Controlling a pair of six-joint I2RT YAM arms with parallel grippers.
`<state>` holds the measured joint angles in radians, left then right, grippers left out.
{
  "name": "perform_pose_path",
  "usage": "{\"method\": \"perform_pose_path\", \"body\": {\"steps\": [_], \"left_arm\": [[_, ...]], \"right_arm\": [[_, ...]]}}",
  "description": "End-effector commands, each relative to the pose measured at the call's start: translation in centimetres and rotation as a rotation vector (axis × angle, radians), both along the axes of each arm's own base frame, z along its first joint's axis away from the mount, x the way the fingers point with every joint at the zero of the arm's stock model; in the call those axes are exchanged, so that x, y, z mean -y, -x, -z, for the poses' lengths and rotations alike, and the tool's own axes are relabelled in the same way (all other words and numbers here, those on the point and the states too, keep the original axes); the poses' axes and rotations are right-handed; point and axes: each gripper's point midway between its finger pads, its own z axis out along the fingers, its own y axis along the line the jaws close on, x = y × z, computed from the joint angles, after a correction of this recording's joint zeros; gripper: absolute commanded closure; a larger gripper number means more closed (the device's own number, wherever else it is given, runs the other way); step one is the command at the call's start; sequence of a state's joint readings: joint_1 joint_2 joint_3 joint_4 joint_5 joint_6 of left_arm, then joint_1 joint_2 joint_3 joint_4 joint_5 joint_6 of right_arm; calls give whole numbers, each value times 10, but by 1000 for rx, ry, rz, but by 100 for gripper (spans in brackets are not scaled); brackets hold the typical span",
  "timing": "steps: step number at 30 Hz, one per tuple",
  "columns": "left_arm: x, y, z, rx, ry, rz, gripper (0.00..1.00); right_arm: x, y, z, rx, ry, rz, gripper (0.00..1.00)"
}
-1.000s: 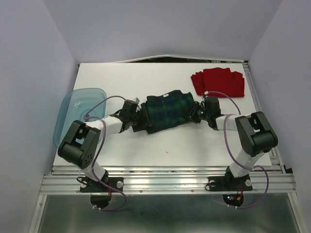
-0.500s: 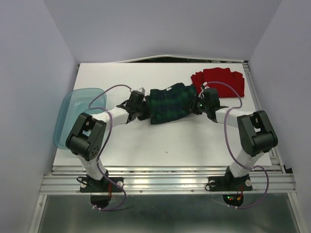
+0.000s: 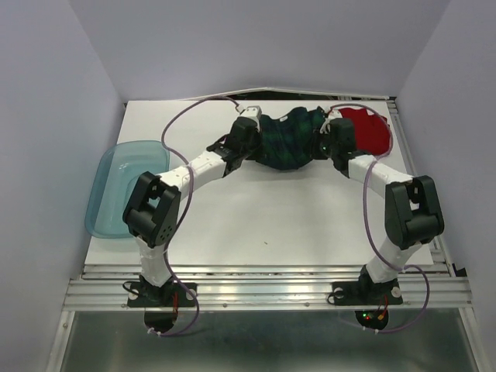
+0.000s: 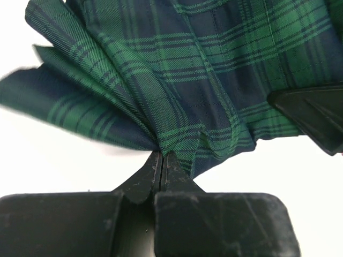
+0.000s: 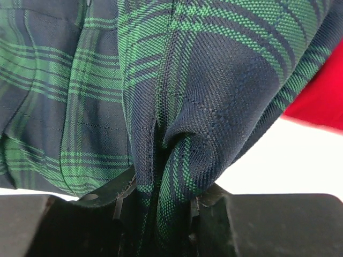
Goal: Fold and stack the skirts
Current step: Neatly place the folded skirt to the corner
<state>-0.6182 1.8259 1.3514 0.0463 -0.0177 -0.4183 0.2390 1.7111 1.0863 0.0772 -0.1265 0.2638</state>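
The left gripper (image 4: pixel 162 156) and right gripper (image 5: pixel 161 182) each clamp one end of the pleated green-and-navy plaid cloth skirt (image 3: pixel 288 141), holding it spread just beside the plain bright-red cloth skirt (image 3: pixel 372 133), evidently for stacking.

Near half of table (image 3: pixel 271 221) open, teal tub (image 3: pixel 124 190) at left edge, plaid skirt (image 3: pixel 288 141) and red skirt (image 3: pixel 373 133) blocking far side

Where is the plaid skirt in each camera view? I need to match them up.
Top external: the plaid skirt spans between both arms, far middle of the table.
Left wrist: fills the upper frame, pleats pinched in the left gripper.
Right wrist: fills most of the frame, bunched in the right gripper.
Shared landmark: the red skirt, right of it from above, at the right wrist view's right edge; absent from left wrist.
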Motion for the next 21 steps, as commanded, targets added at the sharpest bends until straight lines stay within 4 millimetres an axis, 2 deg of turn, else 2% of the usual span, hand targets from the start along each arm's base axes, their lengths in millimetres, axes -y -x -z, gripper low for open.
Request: {"method": "perform_pose_path", "body": {"steps": [1,2,4,5,7,8,9,10,11,12,13,14,15,16,17,19,20,21], "left_arm": [[15,-30,-61,189,29,-1,100],[18,-36,-74,221,39,-1,100],[23,-43,-85,256,38,4,100],[26,-49,-101,297,46,6,100],[29,-57,-115,333,47,11,100],[36,-62,-128,367,52,31,100],[40,-65,-135,390,54,47,100],[44,-68,-135,403,53,68,100],[55,-69,-154,465,77,118,100],[63,-68,-161,497,96,164,100],[70,-69,-166,523,110,194,100],[82,-70,-160,530,128,245,100],[91,-74,-178,582,166,267,100],[97,-75,-182,596,181,289,100],[110,-81,-184,613,206,321,100],[124,-85,-184,628,239,365,100],[136,-89,-184,649,270,397,100],[142,-90,-184,656,291,412,100]], "right_arm": [[15,-36,-81,234,40,-4,99],[19,-43,-94,263,43,1,99],[23,-50,-106,292,46,3,99],[30,-57,-120,322,45,17,99],[43,-65,-131,343,40,45,99],[49,-69,-134,351,41,55,99],[61,-76,-146,373,38,82,99],[68,-79,-151,383,35,96,99],[75,-83,-156,399,34,110,99],[82,-88,-164,415,28,125,99],[98,-92,-168,424,29,156,99],[107,-95,-171,434,29,174,99],[116,-98,-175,447,28,191,99],[125,-103,-182,461,26,208,99],[142,-104,-184,469,32,235,99],[160,-108,-192,494,39,262,99],[178,-109,-198,513,43,286,99],[187,-109,-198,516,46,299,99]]}}
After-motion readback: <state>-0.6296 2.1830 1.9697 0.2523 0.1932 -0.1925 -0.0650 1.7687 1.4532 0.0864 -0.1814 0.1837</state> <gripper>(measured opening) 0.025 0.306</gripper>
